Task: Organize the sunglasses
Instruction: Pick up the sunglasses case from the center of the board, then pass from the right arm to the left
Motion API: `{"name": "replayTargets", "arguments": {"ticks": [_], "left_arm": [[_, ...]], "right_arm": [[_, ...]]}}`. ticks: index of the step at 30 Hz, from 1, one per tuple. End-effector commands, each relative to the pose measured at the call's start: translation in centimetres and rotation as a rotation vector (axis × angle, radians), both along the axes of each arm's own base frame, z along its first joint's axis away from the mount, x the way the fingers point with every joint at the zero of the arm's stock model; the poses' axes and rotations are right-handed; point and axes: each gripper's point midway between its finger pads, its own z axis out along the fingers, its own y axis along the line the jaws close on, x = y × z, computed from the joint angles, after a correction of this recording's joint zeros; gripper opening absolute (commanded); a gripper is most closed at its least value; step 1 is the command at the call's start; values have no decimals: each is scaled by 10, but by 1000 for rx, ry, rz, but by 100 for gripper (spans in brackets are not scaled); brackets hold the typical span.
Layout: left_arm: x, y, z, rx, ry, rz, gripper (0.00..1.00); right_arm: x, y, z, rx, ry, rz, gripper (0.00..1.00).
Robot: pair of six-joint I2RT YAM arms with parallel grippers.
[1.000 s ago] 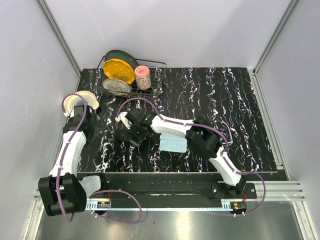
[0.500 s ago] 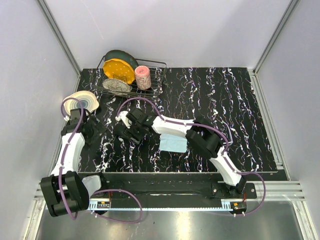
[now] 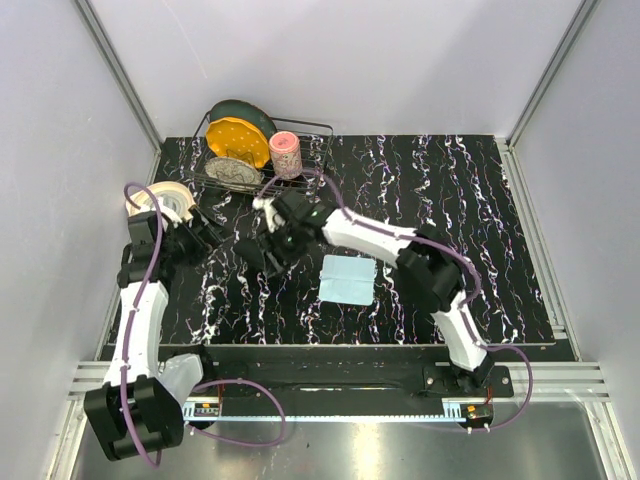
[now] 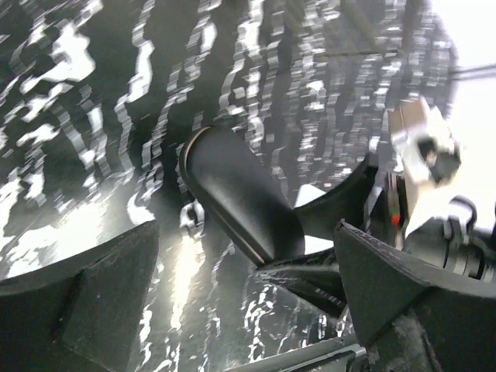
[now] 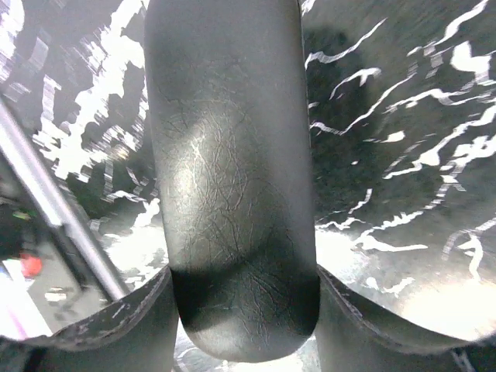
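The right gripper (image 5: 243, 314) is closed on the black glasses case (image 5: 232, 178). The left gripper (image 4: 246, 306), spread wide and empty, hovers just left of the case. The sunglasses are not visible. Probable next move: steady the case and open it.

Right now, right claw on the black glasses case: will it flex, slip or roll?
Probably stiff: the black glasses case shows no dent between the fingers of the right claw. Its fine leather-like grain should grip decently, though the curved sides could let it pivot. Set down, it might rock rather than roll.
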Motion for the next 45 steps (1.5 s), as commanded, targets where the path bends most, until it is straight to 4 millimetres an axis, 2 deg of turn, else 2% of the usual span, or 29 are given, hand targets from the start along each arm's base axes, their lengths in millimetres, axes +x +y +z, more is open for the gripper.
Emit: {"name": "replayTargets", "arguments": {"ticks": [1, 2, 3, 5, 6, 8, 9, 10, 11, 12, 13, 14, 15, 17, 18, 21, 27, 34, 40, 43, 45], "left_arm": [[23, -30, 93, -79, -371, -193, 99], [20, -39, 105, -138, -400, -232, 99], [23, -43, 122, -140, -475, -260, 99], [21, -51, 141, -196, -522, -302, 99], [23, -53, 158, -192, -591, -326, 99], [21, -63, 175, -245, -628, -364, 99], [22, -66, 191, -244, -702, -395, 99], [20, -71, 202, -261, -738, -417, 99], [15, -81, 213, -324, -747, -451, 99], [12, -85, 234, -312, -855, -492, 99], [7, -92, 244, -328, -891, -523, 99], [2, -95, 255, -369, -904, -538, 99], [-4, -98, 273, -358, -996, -579, 99], [-18, -103, 292, -422, -1038, -627, 99], [-30, -105, 307, -403, -1153, -675, 99], [-49, -107, 324, -472, -1237, -741, 99], [-41, -108, 324, -535, -1197, -784, 99], [-38, -107, 331, -517, -1209, -766, 99], [-60, -119, 343, -500, -1268, -872, 99], [-60, -123, 342, -498, -1267, -888, 99], [-51, -123, 339, -510, -1229, -863, 99]], "right_arm": [[28, -1, 161, 346, 39, -121, 11], [38, -8, 173, 371, 39, -147, 11], [37, -11, 193, 411, 47, -156, 11], [43, -15, 221, 464, 33, -175, 11], [44, -19, 237, 501, 40, -179, 11], [44, -20, 263, 556, 34, -172, 11], [39, -20, 282, 602, 40, -150, 11], [36, -19, 292, 625, 43, -135, 11], [34, -20, 301, 648, 46, -129, 11], [27, -20, 318, 688, 55, -103, 11], [23, -19, 326, 709, 62, -85, 11], [21, -20, 334, 729, 69, -74, 11], [14, -21, 348, 767, 87, -51, 11], [7, -24, 363, 806, 104, -27, 11], [1, -26, 375, 839, 122, -9, 11], [-12, -31, 397, 901, 138, 51, 11], [-29, -39, 418, 948, 137, 120, 11], [-36, -42, 418, 952, 142, 151, 9], [-40, -43, 414, 957, 148, 183, 8], [-39, -42, 414, 958, 141, 183, 9], [-39, -41, 412, 956, 144, 190, 9]]}}
